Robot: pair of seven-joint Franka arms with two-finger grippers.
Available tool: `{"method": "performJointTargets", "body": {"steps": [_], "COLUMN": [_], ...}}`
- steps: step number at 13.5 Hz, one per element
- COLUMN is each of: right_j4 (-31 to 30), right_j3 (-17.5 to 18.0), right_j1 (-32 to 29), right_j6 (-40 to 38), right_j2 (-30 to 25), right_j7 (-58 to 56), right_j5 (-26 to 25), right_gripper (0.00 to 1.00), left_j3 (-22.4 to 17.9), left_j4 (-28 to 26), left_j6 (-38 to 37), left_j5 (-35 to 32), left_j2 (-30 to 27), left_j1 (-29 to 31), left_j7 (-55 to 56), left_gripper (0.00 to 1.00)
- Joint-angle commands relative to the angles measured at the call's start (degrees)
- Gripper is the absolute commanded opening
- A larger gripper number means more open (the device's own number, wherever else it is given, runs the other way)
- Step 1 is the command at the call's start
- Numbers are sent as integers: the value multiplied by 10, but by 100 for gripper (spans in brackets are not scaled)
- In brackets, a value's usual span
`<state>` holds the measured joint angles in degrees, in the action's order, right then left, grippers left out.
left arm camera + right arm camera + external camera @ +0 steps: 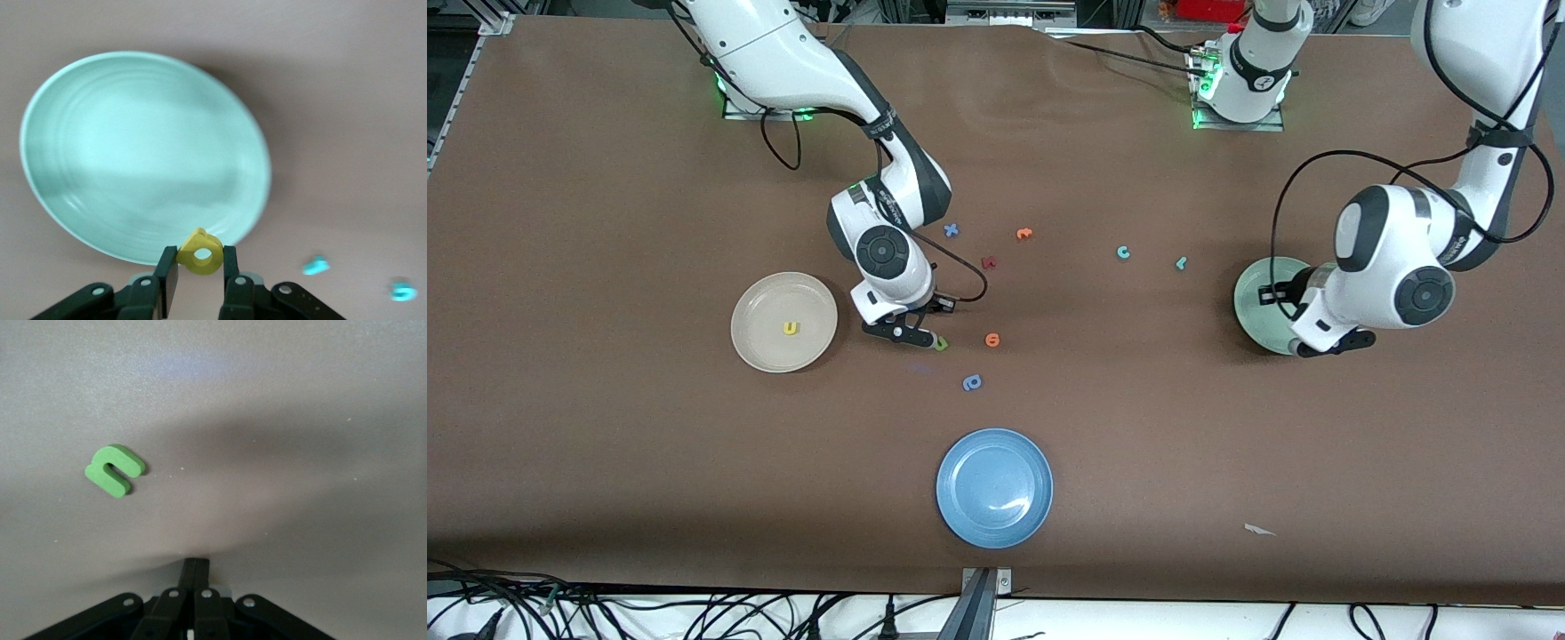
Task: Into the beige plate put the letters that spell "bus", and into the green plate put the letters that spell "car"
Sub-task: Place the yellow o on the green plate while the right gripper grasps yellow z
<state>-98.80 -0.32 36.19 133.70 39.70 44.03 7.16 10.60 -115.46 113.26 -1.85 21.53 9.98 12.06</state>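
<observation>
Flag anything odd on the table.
Right end effector, down by the beige plate, is shut on nothing; the green "u" lies loose beside it. A white scrap sits near the table's camera-side edge, toward the left arm's end. Left end effector holding the yellow "a" over the green plate looks normal.

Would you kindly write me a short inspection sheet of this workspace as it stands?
Surface: brown table.
Job's things: yellow u in beige plate; green plate shows nothing in it; teal c, teal r on table.
Clutter: blue plate, green u, orange, red and blue letters.
Hands: left hand shut on yellow a by the green plate's rim; right hand shut, holding nothing.
Cables: along table edge.
Surroundings: metal frame rails, red box beyond the far edge.
</observation>
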Motion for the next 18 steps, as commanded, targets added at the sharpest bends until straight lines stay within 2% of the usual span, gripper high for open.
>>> {"method": "performJointTargets", "body": {"steps": [1,2,3,4,5,6,7,10,13,16,18], "right_j4": [-9,-9,-9,-8,-6,-5,-3,-2,-9,-24,-31], "right_j3": [0,0,0,0,-1,-1,-2,-2,-1,0,1], "right_j1": [7,7,7,7,7,7,7,7,7,7,7], "right_j6": [-3,-5,-5,-5,-5,-5,-4,-4,-5,-10,-10], "right_j2": [3,2,2,1,-1,-6,-7,-10,-18,-20,-19], "right_j7": [7,6,6,5,3,-1,-2,-22,-48,-81,-96], "right_j5": [-3,-3,-3,-3,-3,-4,-4,-5,-5,-6,-7], "right_gripper": [0,0,0,0,0,31,63,63,61,52,47], "left_j3": [7,7,7,7,7,8,10,16,79,133,151], "left_j4": [-65,-82,-89,-89,-88,-87,-83,-79,-81,-92,-131], "left_j6": [76,106,116,115,115,113,105,68,58,74,141], "left_j5": [-42,-42,-42,-42,-42,-42,-42,-35,-26,-2,13], "left_j2": [2,4,5,6,4,0,-8,-49,-62,-61,-62], "left_j1": [7,16,17,17,17,17,17,9,14,14,14], "left_j7": [-12,-12,-12,-11,-6,-6,-4,-3,70,139,162], "left_gripper": [15,16,22,33,56,94,100,100,100,99,97]}}
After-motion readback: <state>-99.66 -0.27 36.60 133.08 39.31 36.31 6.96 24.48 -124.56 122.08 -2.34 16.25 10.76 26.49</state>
